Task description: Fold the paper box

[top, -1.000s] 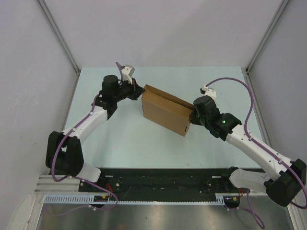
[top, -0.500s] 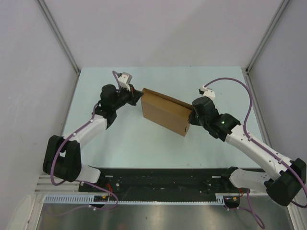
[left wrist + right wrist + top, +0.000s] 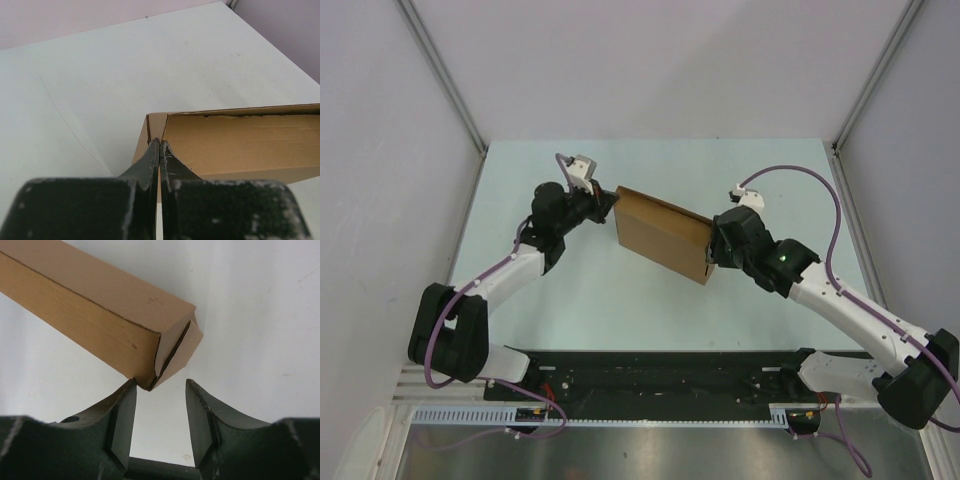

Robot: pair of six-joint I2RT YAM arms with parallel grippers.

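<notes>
The paper box (image 3: 663,236) is a closed, shallow brown cardboard box lying at a slant in the middle of the table. My left gripper (image 3: 611,199) is shut, its tips pressed against the seam at the box's left end (image 3: 156,126). Whether any cardboard edge sits between those tips does not show. My right gripper (image 3: 714,251) is open at the box's right end. In the right wrist view the box's end corner (image 3: 167,352), with a slightly sprung end flap, sits just beyond the right gripper (image 3: 160,383), close to the left fingertip (image 3: 131,386). Nothing lies between the right fingers.
The pale green table (image 3: 590,290) is enclosed by white walls on the left, back and right. A black rail (image 3: 660,385) with both arm bases runs along the near edge. A purple cable (image 3: 830,200) loops above the right arm.
My right gripper has opened and let go of the box's right end. The left arm has shifted slightly, and the box's left end has stayed in place.
</notes>
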